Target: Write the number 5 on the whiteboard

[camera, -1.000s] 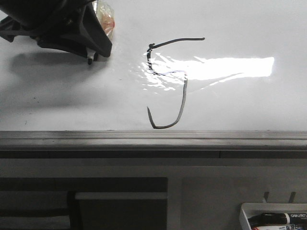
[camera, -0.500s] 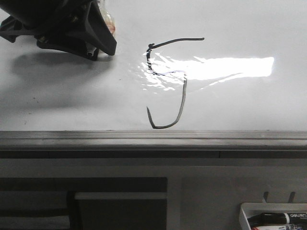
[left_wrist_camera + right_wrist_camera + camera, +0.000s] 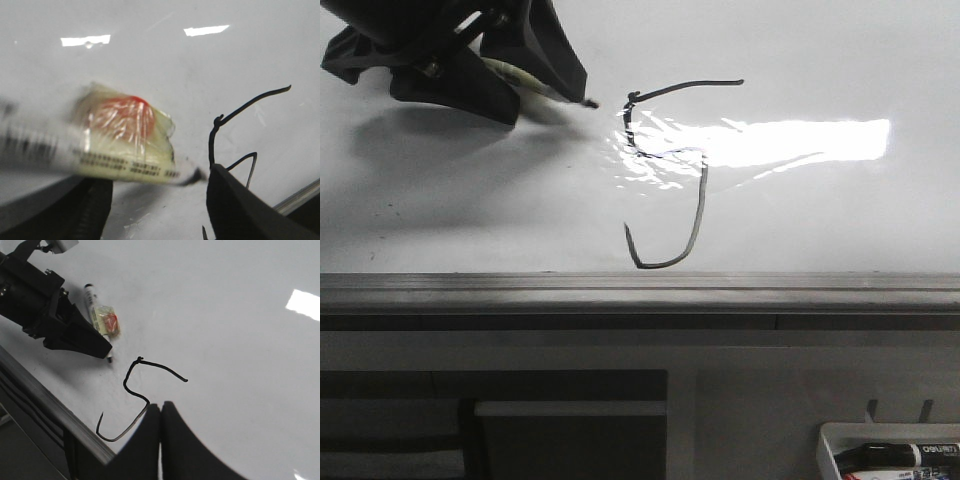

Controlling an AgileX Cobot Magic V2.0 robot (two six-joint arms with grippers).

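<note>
The number 5 (image 3: 701, 205) is a thin black line on the glossy whiteboard (image 3: 820, 220), near its front frame. At the board's far left my left gripper (image 3: 535, 100) stands open, its fingers wide apart. The taped marker (image 3: 545, 92) lies across the gap, ungripped, with its black tip pointing at the 5's top-left corner. In the left wrist view the marker (image 3: 125, 155) is blurred and the number 5 (image 3: 210, 145) shows beside one finger. My right gripper (image 3: 160, 406) is shut on nothing above the whiteboard (image 3: 225, 340), near the number 5 (image 3: 161, 368).
A grey metal frame edge (image 3: 640, 290) borders the board's near side. A white tray (image 3: 835, 445) holding markers hangs below at the right. Strong glare (image 3: 800, 140) crosses the wrinkled film by the 5.
The marker pointed down at the board under the left gripper. It has since swung over, tip now aimed right toward the 5. The left gripper shifted slightly up and right.
</note>
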